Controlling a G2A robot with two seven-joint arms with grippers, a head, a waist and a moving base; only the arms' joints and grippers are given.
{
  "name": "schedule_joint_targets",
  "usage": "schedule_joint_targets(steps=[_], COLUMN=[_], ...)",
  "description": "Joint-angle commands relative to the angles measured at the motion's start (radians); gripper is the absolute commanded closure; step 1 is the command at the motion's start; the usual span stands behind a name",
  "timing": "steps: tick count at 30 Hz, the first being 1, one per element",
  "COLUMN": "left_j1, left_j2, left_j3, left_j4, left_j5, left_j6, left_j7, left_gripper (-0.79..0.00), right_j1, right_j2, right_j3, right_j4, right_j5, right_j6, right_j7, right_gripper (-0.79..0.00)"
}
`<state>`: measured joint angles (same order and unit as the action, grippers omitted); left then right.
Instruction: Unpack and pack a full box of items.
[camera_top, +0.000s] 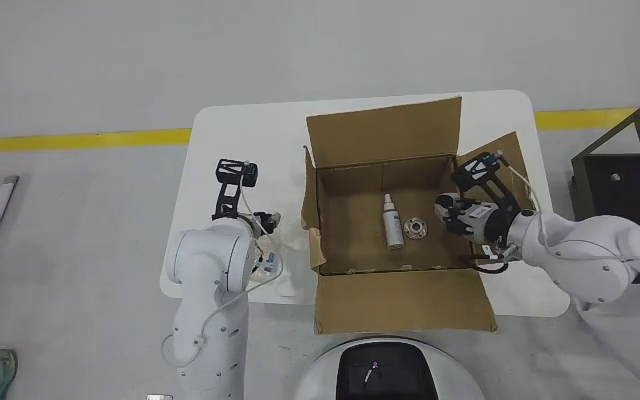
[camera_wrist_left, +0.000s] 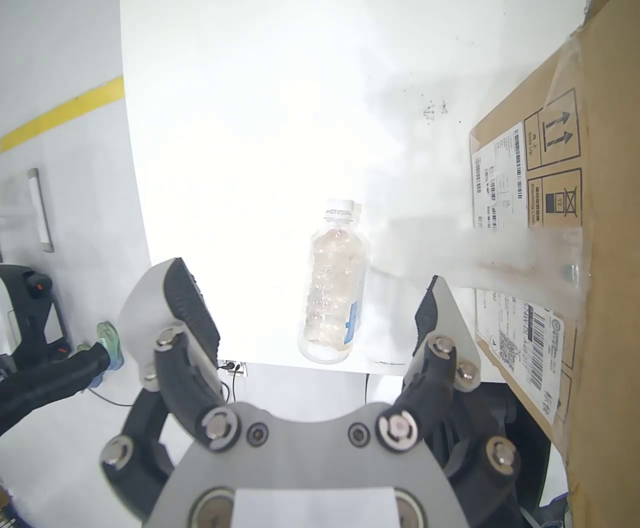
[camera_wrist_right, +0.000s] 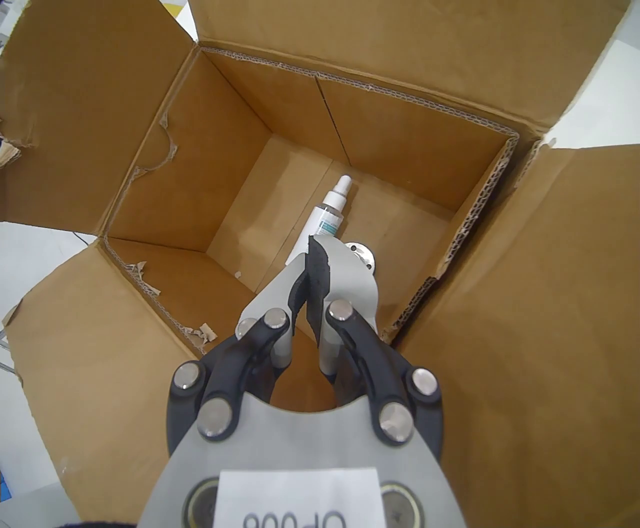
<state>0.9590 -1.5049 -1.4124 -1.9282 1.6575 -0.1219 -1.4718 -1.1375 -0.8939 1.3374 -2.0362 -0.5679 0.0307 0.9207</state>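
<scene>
The open cardboard box (camera_top: 385, 135) stands mid-table with its flaps spread. On its floor lie a white spray bottle (camera_top: 393, 222) (camera_wrist_right: 327, 215) and a small round metal part (camera_top: 417, 228) (camera_wrist_right: 364, 256). My right gripper (camera_top: 446, 214) (camera_wrist_right: 315, 260) hangs inside the box's right side, above the metal part, shut with nothing in it. A clear plastic bottle (camera_wrist_left: 332, 295) (camera_top: 268, 263) lies on the white table (camera_wrist_left: 260, 125) by its front edge, left of the box. My left gripper (camera_wrist_left: 305, 272) hovers open just short of the bottle and does not touch it.
The box's labelled outer wall (camera_wrist_left: 605, 200) rises close beside the left gripper. The box's front flap (camera_top: 400, 300) overhangs the table's near edge. A dark cabinet (camera_top: 610, 180) stands off the table at the right.
</scene>
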Motion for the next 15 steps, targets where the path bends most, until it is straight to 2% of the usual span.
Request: schedule_joint_targets(steps=[1,9,11,15], left_j1=[0.0,0.0,0.0,0.0], left_j2=[0.0,0.0,0.0,0.0], left_j3=[0.0,0.0,0.0,0.0], left_j4=[0.001,0.001,0.001,0.001], left_j5=[0.0,0.0,0.0,0.0], left_j6=[0.0,0.0,0.0,0.0], left_j7=[0.0,0.0,0.0,0.0], left_gripper=[-0.785,-0.785,-0.785,-0.785], right_j1=[-0.002,-0.002,-0.01,0.033], right_j2=[0.0,0.0,-0.001,-0.013], right_j3=[0.002,0.002,-0.011,-0.109], right_j4=[-0.001,-0.001,-0.012,-0.029], right_j5=[0.0,0.0,-0.044,-0.186], right_j6=[-0.001,-0.001,0.011,0.152], right_j7=[-0.001,-0.001,-0.021,0.015], right_gripper=[0.0,0.0,0.0,0.0])
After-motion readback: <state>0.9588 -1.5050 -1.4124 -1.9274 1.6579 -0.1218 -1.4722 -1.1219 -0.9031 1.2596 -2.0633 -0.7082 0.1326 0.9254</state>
